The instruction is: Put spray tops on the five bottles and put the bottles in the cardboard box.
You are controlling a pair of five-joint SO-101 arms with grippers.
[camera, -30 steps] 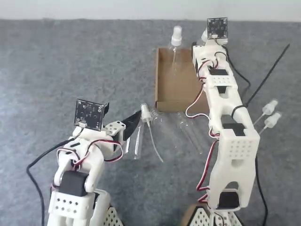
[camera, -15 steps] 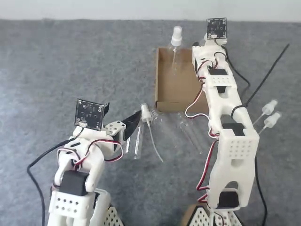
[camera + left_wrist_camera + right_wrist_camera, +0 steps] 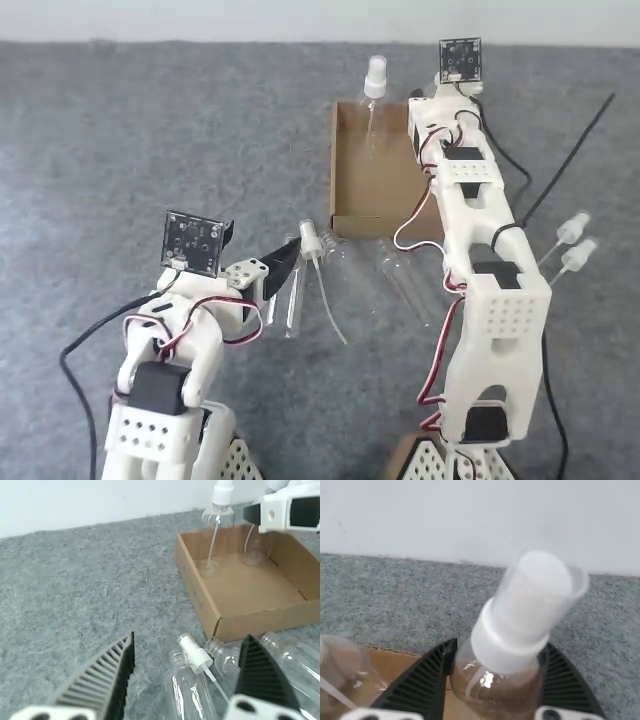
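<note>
Step likely boxing; right pincer (image 3: 500,647) opening around capped bottle (image 3: 525,600) in box (image 3: 375,190), upper centre; left pincer (image 3: 190,637) apart over lying bottle (image 3: 187,690); next calls for straight lift.

Two upright bottles (image 3: 373,105) in cardboard box (image 3: 375,195), three lying bottles (image 3: 295,295) before it, spray tops (image 3: 577,225) at right.

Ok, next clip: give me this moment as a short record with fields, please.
box: cardboard box holds two standing bottles, capped
right end effector: opening around bottle, capped, upright in box
left end effector: open over lying bottle, uncapped
table: three uncapped bottles before box; two loose spray tops beside right arm
</note>
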